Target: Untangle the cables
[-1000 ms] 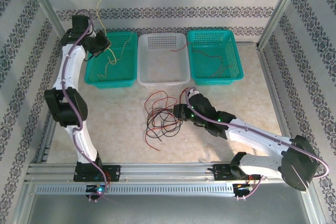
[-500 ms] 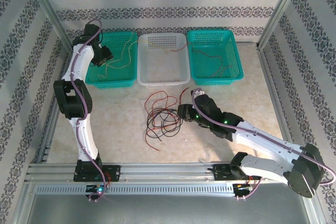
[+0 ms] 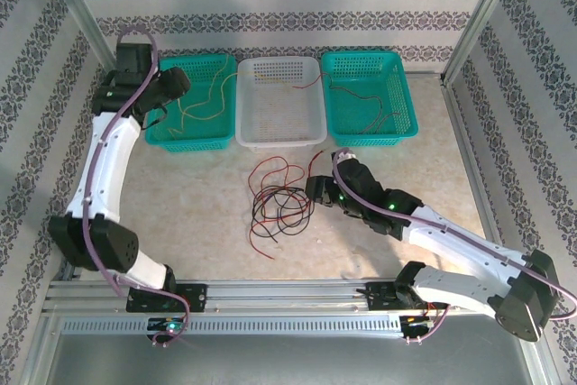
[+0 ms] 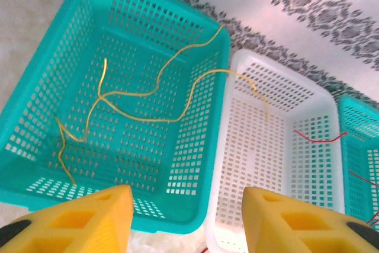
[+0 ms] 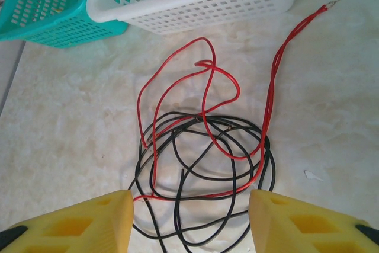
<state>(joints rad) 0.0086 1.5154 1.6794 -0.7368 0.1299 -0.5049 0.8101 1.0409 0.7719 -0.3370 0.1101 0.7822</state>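
Seen from the left wrist, the left fingers (image 4: 89, 214) stand well apart and empty above the left teal plastic mesh basket (image 4: 35, 87). A thin yellow wire (image 4: 124, 94) lies loose in it, one end trailing over the rim into the white plastic mesh basket (image 4: 249, 146).

From the right wrist, the right fingers (image 5: 83, 220) are likewise spread and hold nothing. They are poised just short of the knot of thin red and black wires (image 5: 204, 146) on the pale stone-look bench (image 5: 331, 117).

From above, the knot (image 3: 275, 200) lies in front of the white basket (image 3: 279, 137). Loose red wires (image 3: 370, 101) rest in the right teal mesh basket (image 3: 401, 65).

I judge the yellow wire sorted; the red-and-black knot remains.
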